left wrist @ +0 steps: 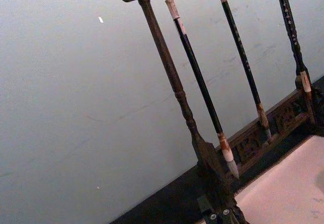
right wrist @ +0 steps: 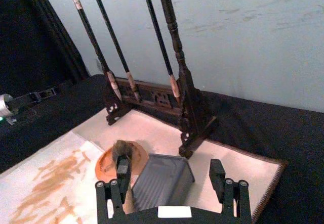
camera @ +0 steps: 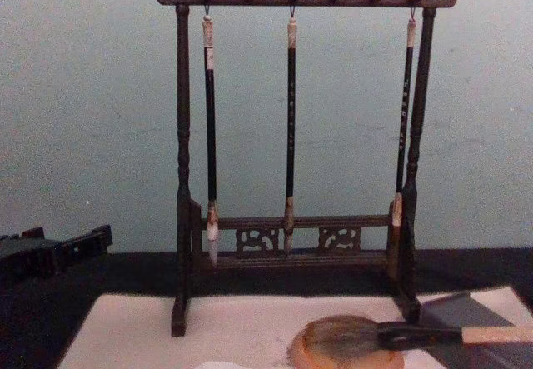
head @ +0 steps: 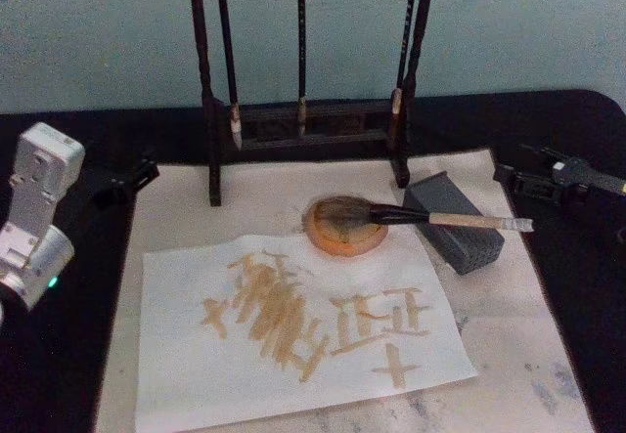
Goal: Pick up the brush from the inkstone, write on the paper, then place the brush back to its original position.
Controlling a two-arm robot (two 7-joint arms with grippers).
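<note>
Tan strokes already cover the paper (head: 303, 355), and the brush (head: 430, 220) lies back across the inkstone (head: 344, 226) mid-tabletop, so we'd call it finished. Right gripper (right wrist: 167, 176) hangs spread, empty; left gripper (head: 122, 184) does too.

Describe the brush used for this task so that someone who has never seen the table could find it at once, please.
Start at the tall dark rack at the back of the table. Just in front of it sits the round orange-brown inkstone; the brush lies flat with its bristles in that dish and its handle across the dark grey block. Unlike the three slim dark brushes hanging upright, it is thick, with a pale handle.
</note>
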